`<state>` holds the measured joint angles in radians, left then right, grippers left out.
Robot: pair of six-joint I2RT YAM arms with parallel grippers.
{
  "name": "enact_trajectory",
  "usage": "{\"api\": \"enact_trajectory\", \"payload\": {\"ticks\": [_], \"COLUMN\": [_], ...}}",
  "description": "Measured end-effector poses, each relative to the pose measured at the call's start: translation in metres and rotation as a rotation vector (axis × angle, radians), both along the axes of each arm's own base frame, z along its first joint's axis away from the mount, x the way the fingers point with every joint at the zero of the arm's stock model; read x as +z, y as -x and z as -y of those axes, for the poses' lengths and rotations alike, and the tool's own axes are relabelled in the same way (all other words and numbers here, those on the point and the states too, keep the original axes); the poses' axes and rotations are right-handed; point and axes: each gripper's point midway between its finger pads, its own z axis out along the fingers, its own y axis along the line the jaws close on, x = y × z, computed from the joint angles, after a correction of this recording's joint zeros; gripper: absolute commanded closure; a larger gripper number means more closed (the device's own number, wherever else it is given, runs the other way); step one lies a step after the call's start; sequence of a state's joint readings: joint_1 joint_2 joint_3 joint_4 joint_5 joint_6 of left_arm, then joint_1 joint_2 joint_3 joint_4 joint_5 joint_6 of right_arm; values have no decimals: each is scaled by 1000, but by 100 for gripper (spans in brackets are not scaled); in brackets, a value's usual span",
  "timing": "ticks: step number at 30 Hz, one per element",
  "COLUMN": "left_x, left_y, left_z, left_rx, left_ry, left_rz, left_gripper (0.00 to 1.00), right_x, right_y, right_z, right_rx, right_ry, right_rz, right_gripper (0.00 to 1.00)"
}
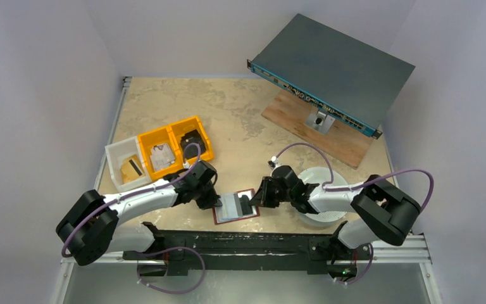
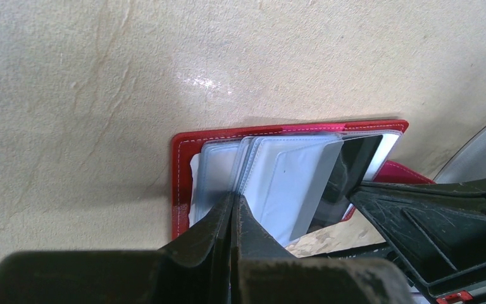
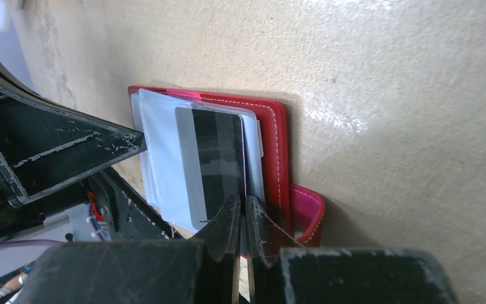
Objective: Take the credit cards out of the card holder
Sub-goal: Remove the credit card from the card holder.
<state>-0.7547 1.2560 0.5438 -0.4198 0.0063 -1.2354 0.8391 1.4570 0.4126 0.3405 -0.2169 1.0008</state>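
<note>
The holder (image 3: 277,145) lies open on the desk (image 1: 228,107), red cover down, directly between the two end effectors. A black card (image 3: 212,158) sits partly inside one of the clear sleeves (image 2: 272,171).

The right end effector (image 3: 243,212) is closed, its tips meeting on that card's near edge and pinching it. The holder's snap tab (image 3: 310,212) sticks out just to the right of these tips.

The left end effector (image 2: 234,206) is closed too, its tips on the sleeves at the holder's other half. I cannot tell whether it pinches a sleeve or only presses down. The sleeves fan out to the right of its tips, towards the right end effector.

Well behind and to the left of the left end effector stand a white bin (image 1: 115,155) holding a yellow card (image 1: 131,168) and a yellow bin (image 1: 176,130). A white bowl (image 1: 319,218) sits under the right arm, to the right of the right end effector. Far beyond it, a grey box (image 1: 335,63) rests on a wooden board (image 1: 329,139).
</note>
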Motion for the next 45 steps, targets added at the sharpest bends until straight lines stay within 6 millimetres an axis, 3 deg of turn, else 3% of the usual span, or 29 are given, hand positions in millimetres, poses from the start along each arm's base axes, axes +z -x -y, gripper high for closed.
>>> {"api": "enact_trajectory", "payload": {"ticks": [9, 12, 16, 22, 29, 37, 45], "left_x": [2, -4, 2, 44, 75, 97, 104], "left_y": [1, 12, 20, 4, -1, -7, -11], "left_z": [-12, -30, -42, -27, -10, 7, 16], "left_rx": [-25, -49, -92, -133, -190, -229, -238], "left_ry": [-56, -136, -186, -105, 10, 173, 318], "left_rz": [21, -7, -19, 99, 181, 254, 292], "left_gripper": [100, 100, 90, 60, 43, 38, 38], "right_x": [2, 11, 32, 57, 82, 104, 121], "right_y": [0, -1, -9, -18, -26, -26, -21], "right_z": [13, 16, 11, 1, -11, -19, -22], "right_rx": [-18, -20, -15, -4, 7, 31, 48], "right_ry": [57, 73, 62, 37, 4, -45, -114], "right_rz": [12, 26, 66, 106, 133, 142, 119], "right_gripper": [100, 100, 100, 100, 100, 100, 100]}}
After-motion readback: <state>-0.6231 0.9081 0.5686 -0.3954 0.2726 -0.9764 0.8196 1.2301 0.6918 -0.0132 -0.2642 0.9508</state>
